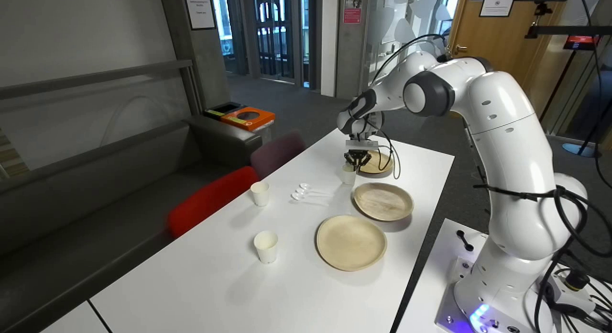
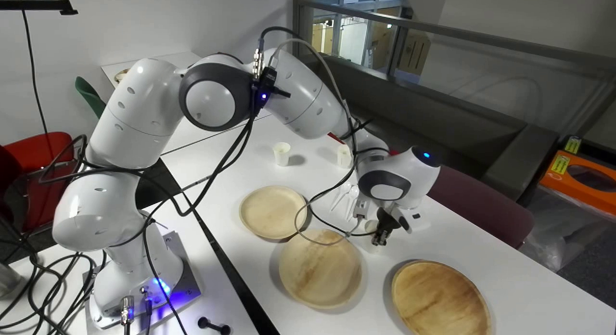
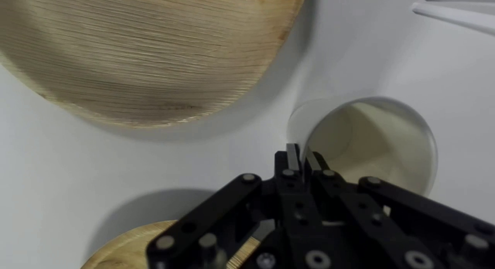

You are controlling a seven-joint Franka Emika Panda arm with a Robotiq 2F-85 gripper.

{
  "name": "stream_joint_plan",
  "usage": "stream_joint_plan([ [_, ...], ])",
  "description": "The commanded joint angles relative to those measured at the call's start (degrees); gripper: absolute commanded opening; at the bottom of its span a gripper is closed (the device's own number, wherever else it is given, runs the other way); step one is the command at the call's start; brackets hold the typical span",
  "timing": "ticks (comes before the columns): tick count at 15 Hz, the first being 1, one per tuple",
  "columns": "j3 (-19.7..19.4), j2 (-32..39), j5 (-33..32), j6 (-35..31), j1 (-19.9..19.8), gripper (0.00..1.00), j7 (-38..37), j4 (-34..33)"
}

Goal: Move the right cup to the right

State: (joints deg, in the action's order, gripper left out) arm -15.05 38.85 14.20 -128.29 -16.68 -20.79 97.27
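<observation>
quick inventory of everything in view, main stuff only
table: one, white, mid-scene
plates: three, tan, in a row
right cup: one, white, beside two plates
other cups: two, white, on the table
plastic cutlery: count unclear, white, between cups
sofa: one, dark grey, beyond the table
chairs: at least four, red, maroon, green, near tables
round-holed bin: one, orange-topped, by the sofa
robot arm: one, white, base beside the table
gripper: one, black, closed on the right cup's wall

Three round tan plates (image 1: 351, 243) lie in a row on the worktop (image 1: 296, 294), with two upright white cups (image 1: 266, 249) and white cutlery (image 1: 297, 196) nearby. A red chair (image 1: 213, 199) stands between the worktop and a dark sofa (image 1: 119, 172).
</observation>
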Motion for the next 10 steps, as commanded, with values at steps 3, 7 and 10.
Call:
stream_joint_plan([
  [3, 0.2, -4.2, 0.1, -2.1, -0.8, 0.01, 2.4, 6.9],
  [7, -0.1, -3.7, 0.1, -2.0, -1.1, 0.01, 1.8, 6.3],
  [10, -0.2, -3.5, 0.0, -2.0, -1.3, 0.01, 1.6, 5.9],
])
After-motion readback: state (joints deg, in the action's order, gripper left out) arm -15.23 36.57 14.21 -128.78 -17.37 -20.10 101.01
